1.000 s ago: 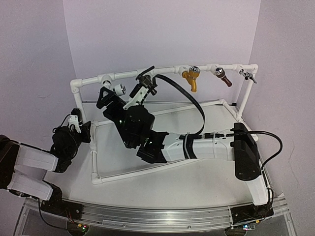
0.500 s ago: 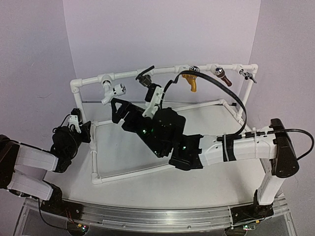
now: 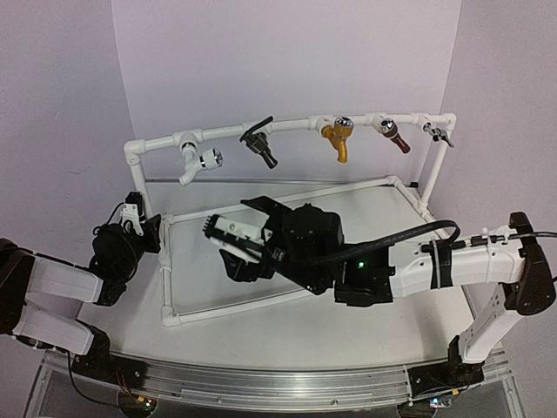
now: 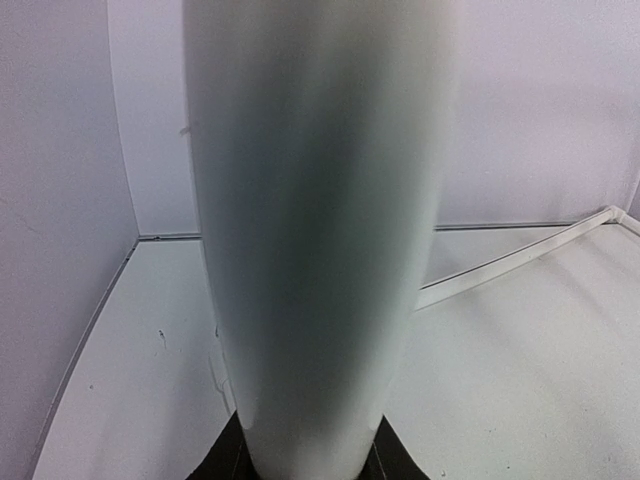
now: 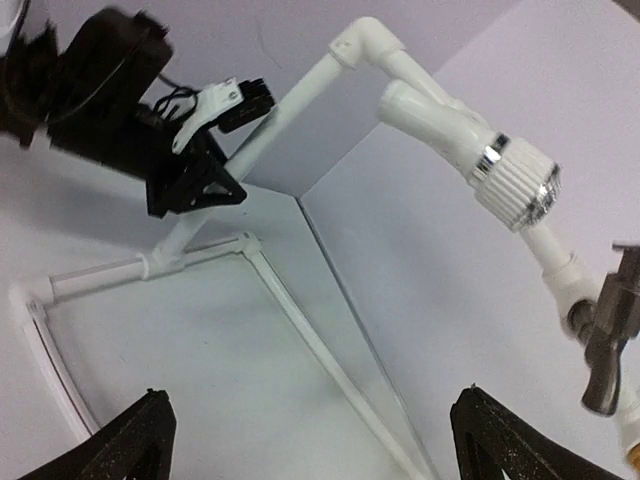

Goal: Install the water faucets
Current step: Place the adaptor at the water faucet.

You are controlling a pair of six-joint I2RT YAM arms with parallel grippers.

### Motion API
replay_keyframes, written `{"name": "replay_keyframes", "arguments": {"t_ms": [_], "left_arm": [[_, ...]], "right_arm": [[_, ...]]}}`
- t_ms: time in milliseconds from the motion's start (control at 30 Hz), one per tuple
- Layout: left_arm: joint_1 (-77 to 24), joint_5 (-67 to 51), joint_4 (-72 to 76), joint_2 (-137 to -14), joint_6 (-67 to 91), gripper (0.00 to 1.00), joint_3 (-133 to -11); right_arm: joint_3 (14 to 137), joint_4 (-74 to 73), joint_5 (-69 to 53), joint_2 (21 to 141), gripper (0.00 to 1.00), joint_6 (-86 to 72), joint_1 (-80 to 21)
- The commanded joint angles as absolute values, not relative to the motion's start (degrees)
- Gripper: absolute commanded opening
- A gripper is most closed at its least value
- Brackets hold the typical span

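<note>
1. Top view: the white faucet point(image 3: 204, 159) and the black faucet point(image 3: 259, 142) both hang from the top rail of the pipe frame point(image 3: 296, 124), left of the gold tap point(image 3: 338, 139). Your right pincer point(image 3: 235, 233) is spread wide and empty. It sits high over the tabletop point(image 3: 348, 335), apart from both faucets. Your left pincer point(image 3: 139, 222) pinches the frame's left post. Raise the right arm carelessly and it could catch the rail.
2. Left wrist view: the white post fills the picture and no faucet shows. If that pinch slips, the frame will likely twist when you turn a faucet.
3. Right wrist view: the fingertips sit at the bottom corners with nothing between them. The white faucet lies up and to the right, well apart; what seems to be the black one is cut off at the right edge. Approach at an angle and one finger may strike the knob instead of straddling it.
</note>
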State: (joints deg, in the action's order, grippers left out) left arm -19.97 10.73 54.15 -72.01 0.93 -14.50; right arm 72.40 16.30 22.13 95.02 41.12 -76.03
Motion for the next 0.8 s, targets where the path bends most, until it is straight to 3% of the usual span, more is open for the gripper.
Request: {"name": "replay_keyframes", "arguments": {"t_ms": [0,167,433,767], "left_arm": [[-21.54,5.13,56.47,-71.75,2.87,0.0,-15.9],[-21.54,5.01,56.35,-71.98,2.76,0.0,-16.17],[-21.55,4.91,56.34,-71.98,2.75,0.0,-16.11],[-21.53,4.9,56.52,-71.83,2.81,0.0,-15.93]], "right_arm": [[77.33,14.84,29.65,95.68,0.98,81.4,-78.89],[81.86,26.83,37.47,102.63,0.96,106.96,-79.59],[91.67,31.19,33.59,109.34,0.79,110.97,-79.46],[100.1,32.84,34.14,115.83,0.71,113.89,-77.3]]}}
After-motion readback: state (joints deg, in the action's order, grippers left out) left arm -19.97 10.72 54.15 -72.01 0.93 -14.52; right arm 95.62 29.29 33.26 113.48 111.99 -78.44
